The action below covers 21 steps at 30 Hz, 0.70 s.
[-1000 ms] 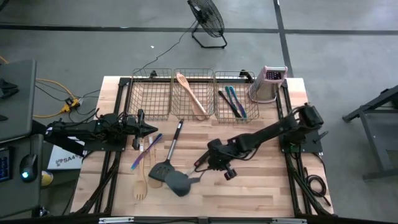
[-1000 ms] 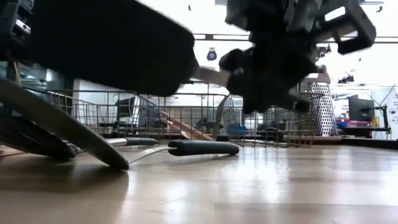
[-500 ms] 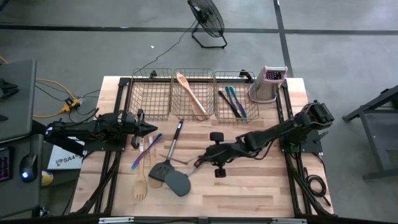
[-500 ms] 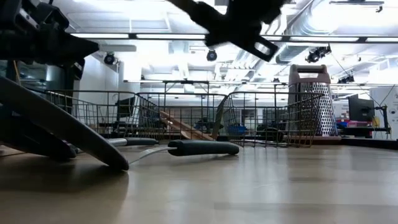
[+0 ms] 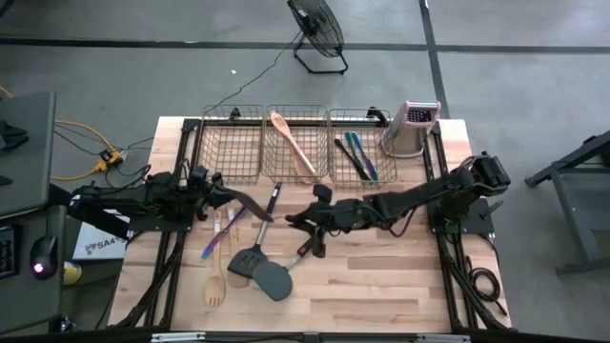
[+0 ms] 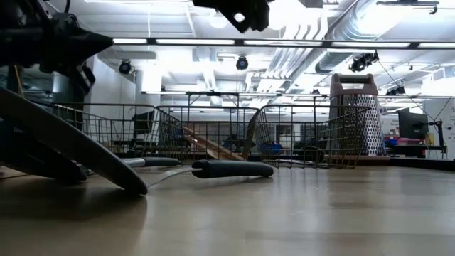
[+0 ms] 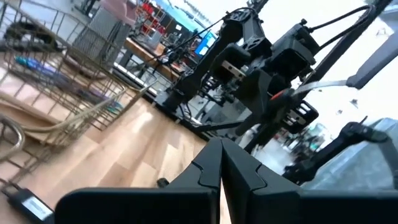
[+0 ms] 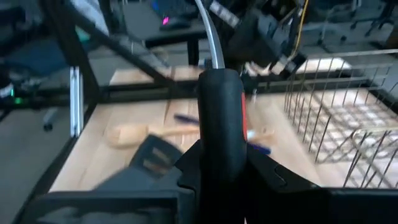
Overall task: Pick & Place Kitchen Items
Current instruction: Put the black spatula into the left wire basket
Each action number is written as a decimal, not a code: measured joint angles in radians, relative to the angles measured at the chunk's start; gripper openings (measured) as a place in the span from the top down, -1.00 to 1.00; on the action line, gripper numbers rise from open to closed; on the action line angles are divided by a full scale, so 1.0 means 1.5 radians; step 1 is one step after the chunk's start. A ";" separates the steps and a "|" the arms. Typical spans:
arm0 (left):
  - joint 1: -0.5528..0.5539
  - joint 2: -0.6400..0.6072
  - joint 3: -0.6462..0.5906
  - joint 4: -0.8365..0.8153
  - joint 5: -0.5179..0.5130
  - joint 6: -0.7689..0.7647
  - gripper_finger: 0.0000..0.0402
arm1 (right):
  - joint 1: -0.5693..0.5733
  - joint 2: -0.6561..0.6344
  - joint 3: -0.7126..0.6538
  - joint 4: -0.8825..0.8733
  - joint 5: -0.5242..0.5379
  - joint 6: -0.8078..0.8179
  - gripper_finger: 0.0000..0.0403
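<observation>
high view: the right gripper (image 5: 297, 225) hangs over the middle of the bench (image 5: 400, 276), just in front of the middle basket (image 5: 297, 143), clenched on the black handle of a utensil (image 5: 257, 207) whose thin metal shaft and dark head reach out toward the left arm. in the right wrist view that black handle (image 8: 221, 124) stands upright between the fingers (image 8: 273, 177), with the metal shaft rising from its top. the left gripper (image 5: 212, 195) is held well above the bench, in front of the left basket (image 5: 233, 143), with its fingers pressed together and nothing between them. on the bench in front of the middle basket lie two dark grey spatulas (image 5: 264, 270), a black-handled tool (image 5: 270, 208), a pale wooden fork (image 5: 215, 282) and a slim blue piece (image 5: 221, 232). a wooden spoon (image 5: 292, 143) rests in the middle basket, and slim dark and blue pieces (image 5: 356, 155) lie in the right basket (image 5: 362, 143). a metal box grater (image 5: 412, 130) stands just beside the right basket.
</observation>
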 joint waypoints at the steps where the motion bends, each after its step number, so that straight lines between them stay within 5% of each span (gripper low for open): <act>1: 0.000 0.000 0.000 0.000 0.000 -0.010 0.98 | -0.004 0.000 0.000 0.010 0.000 0.000 0.70; 21: 0.000 0.000 0.000 0.001 -0.032 -0.052 0.98 | -0.019 -0.001 0.000 0.065 -0.003 0.038 0.71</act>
